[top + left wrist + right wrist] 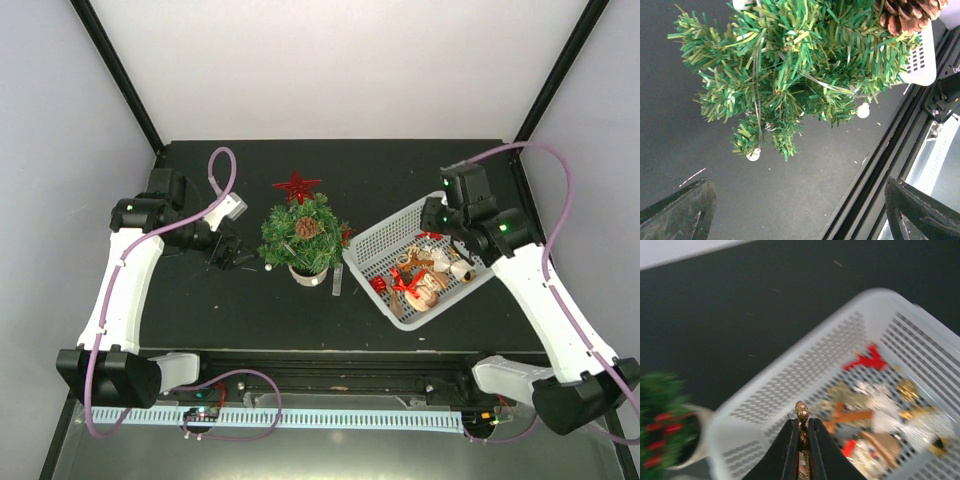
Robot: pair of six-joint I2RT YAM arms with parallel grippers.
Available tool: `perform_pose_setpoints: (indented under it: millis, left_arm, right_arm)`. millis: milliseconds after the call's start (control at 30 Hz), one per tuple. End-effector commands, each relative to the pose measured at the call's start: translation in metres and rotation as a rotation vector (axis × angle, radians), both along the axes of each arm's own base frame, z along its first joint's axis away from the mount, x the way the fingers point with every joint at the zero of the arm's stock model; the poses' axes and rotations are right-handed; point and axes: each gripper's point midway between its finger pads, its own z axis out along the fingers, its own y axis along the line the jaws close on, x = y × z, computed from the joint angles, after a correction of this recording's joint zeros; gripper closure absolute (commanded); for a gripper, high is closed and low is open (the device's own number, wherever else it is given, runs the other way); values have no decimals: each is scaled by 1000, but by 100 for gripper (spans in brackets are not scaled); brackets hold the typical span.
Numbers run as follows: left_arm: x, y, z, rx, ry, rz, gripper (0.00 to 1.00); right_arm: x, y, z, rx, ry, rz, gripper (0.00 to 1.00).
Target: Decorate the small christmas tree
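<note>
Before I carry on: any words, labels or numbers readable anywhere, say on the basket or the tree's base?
No readable text in any view. The white basket, the small christmas tree and its whitish base show no lettering; the right wrist view is blurred.

One small christmas tree (303, 232): dark green needles streaked yellow-green, whitish base. On it are a red star (296, 186), a brown pine cone (910, 12) and white beads (862, 110).
One basket (385, 240), below the right tool (800, 435): white, walls patterned with rows of slots.
Assorted ornaments (875, 410) ahead of that tool: red, gold, tan, white.
One small ornament (801, 412), pinched between that tool's black fingers (785, 450): speckled gold-brown.
The left tool (800, 210): dark grey.
The counter (400, 170): matte black.
The arms (125, 290): white, black joints.
The cables (225, 165): purple.
</note>
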Motion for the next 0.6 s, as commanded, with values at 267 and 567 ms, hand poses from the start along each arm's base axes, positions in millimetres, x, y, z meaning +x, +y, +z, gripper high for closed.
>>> perform_pose_setpoints:
  millis: [267, 567]
  left_arm:
    - [21, 13, 19, -61, -43, 99, 8]
    - [13, 13, 22, -74, -59, 96, 8]
  right_arm:
    - [-49, 144, 173, 158, -332, 521, 90]
    - [-75, 251, 187, 140, -302, 841, 90]
